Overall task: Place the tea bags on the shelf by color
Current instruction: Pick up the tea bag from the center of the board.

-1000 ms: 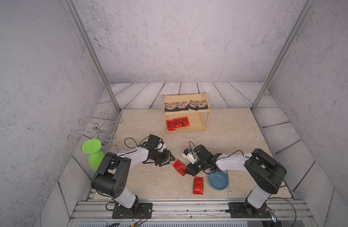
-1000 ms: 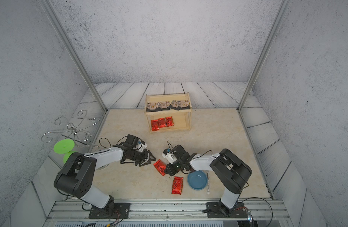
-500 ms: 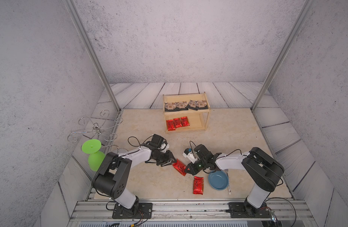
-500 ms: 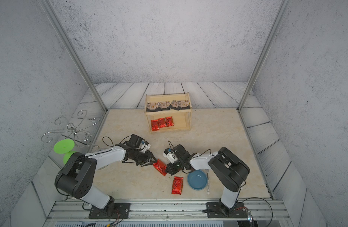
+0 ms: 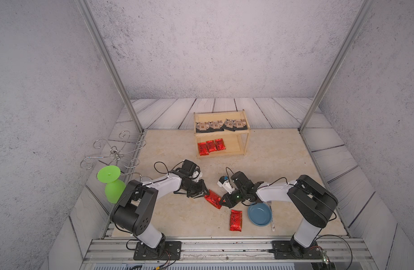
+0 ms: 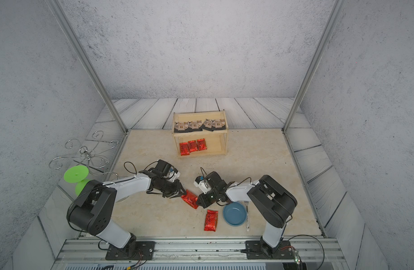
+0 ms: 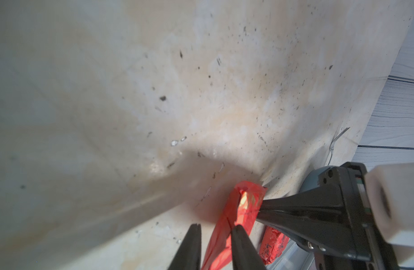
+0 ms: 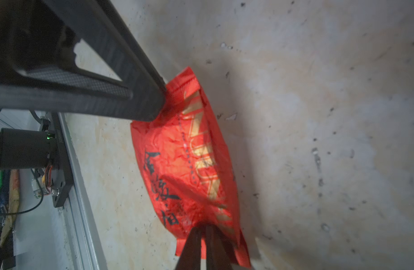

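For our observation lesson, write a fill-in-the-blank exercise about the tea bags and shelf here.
The shelf holds ___ black tea bags on its upper tier.
Its lower tier holds ___ red tea bags.
The tea bag in the right gripper is ___.
A loose red tea bag lies beside the blue ___.
Missing words: four, three, red, bowl.

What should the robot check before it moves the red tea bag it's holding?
1. Right gripper pinching the held red tea bag: ok, jaws shut on one end.
2. Left gripper gripping the other end: not ok, its jaws stand apart around the bag.
3. Held bag clear of the table: cannot tell.
4. Room on the shelf, lower tier, beside the three red bags: ok.
5. Four black bags together on the top tier: ok.
6. Every red bag shelved: not ok, a loose red bag lies beside the blue bowl.
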Robot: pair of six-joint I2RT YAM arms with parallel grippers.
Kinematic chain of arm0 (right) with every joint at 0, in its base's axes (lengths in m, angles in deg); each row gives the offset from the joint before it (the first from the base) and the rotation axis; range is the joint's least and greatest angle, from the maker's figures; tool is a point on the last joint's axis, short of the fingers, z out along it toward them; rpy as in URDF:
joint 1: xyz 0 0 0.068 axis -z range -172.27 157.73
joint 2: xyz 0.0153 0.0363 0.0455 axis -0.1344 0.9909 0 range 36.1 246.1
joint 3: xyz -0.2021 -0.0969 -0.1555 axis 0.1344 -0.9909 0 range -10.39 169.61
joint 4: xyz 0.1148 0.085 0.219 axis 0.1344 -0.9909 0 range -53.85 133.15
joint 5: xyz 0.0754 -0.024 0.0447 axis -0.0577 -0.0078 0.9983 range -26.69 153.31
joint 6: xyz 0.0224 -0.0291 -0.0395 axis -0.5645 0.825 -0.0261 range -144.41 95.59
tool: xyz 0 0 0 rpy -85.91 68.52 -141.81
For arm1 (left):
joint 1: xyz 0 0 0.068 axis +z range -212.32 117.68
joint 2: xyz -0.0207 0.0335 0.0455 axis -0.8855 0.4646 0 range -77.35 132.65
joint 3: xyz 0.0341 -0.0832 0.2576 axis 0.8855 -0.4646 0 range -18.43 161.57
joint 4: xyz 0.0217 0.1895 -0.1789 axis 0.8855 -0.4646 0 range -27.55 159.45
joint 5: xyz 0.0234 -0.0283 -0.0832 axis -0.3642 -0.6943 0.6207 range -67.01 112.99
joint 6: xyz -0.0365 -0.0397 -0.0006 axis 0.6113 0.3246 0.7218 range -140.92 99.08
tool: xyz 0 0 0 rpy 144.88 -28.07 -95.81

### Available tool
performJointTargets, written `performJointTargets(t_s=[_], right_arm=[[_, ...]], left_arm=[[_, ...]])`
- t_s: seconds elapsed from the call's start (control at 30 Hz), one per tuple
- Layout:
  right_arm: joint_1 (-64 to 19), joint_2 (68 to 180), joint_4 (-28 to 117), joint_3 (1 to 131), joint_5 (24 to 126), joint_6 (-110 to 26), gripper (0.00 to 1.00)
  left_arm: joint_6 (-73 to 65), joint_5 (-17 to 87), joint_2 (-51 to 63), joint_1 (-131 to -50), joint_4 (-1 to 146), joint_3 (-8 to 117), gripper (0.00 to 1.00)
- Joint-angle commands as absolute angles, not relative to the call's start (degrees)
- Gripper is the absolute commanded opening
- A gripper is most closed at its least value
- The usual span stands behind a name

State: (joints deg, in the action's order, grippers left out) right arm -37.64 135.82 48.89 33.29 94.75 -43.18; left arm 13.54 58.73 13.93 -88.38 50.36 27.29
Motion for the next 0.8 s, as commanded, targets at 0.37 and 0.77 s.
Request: performJointTargets(t_s=[0.37, 0.77], right_arm=[[-36.62, 134.14, 48.76, 33.0, 94.77, -44.14, 0.13], [-33.4, 114.05, 43.25, 31.8, 75.91, -67.49, 0.38]], left_arm=[[12.39, 56.56, 13.2, -88.86, 47.48, 28.77, 0.0], [21.77, 62.36, 1.77, -85.85, 59.25, 26.69, 0.0]])
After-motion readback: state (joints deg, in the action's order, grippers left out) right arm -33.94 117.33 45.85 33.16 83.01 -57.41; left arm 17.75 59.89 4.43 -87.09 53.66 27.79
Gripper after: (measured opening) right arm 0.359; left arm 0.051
